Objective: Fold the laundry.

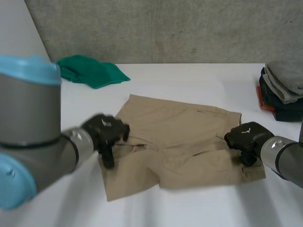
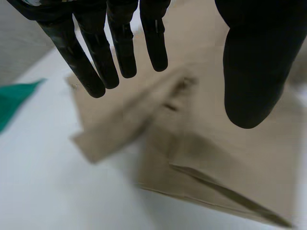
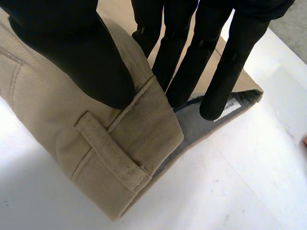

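Khaki shorts [image 1: 180, 137] on table [image 1: 189, 80]; right robot hand [image 1: 245, 135] pinches waistband [image 3: 103, 148]; left robot hand [image 1: 105, 130] spread, holding nothing.

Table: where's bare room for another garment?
Free: the near strip of table in front of the shorts, and the far stretch between the green cloth and the folded stack. Crowded: the middle, left hand and right hand at the shorts.
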Controlling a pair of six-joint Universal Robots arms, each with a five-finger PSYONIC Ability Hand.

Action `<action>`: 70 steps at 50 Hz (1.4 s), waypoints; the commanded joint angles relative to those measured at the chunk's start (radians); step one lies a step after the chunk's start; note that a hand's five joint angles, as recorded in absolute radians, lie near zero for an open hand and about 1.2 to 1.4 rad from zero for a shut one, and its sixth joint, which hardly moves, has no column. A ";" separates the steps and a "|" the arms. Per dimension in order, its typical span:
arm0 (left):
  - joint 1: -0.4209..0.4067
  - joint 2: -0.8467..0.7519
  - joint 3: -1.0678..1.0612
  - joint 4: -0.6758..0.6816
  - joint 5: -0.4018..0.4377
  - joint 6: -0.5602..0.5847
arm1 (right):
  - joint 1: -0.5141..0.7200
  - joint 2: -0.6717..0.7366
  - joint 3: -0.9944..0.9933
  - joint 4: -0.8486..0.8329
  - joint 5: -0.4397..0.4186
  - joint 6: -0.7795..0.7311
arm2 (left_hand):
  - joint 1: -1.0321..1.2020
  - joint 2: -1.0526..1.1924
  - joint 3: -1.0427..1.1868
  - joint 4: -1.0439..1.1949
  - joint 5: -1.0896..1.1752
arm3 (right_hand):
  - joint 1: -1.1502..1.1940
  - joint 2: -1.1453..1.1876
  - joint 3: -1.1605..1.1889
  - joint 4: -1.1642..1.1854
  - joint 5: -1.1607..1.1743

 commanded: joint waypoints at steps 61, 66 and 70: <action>-0.079 0.150 -0.306 0.057 -0.015 0.174 | -0.156 -0.166 0.161 0.416 -0.154 -0.584 | 0.909 0.896 0.899 0.889 0.887 | 0.279 0.224 0.202 0.199 0.206; -0.048 0.132 -0.261 -0.025 0.019 0.185 | -0.152 -0.139 0.106 0.393 -0.176 -0.573 | 0.909 0.896 0.899 0.889 0.887 | 0.279 0.224 0.202 0.199 0.206; -0.019 0.074 -0.122 0.024 0.023 0.205 | -0.118 -0.086 0.009 0.274 -0.163 -0.357 | 0.909 0.896 0.899 0.889 0.887 | 0.279 0.224 0.202 0.199 0.206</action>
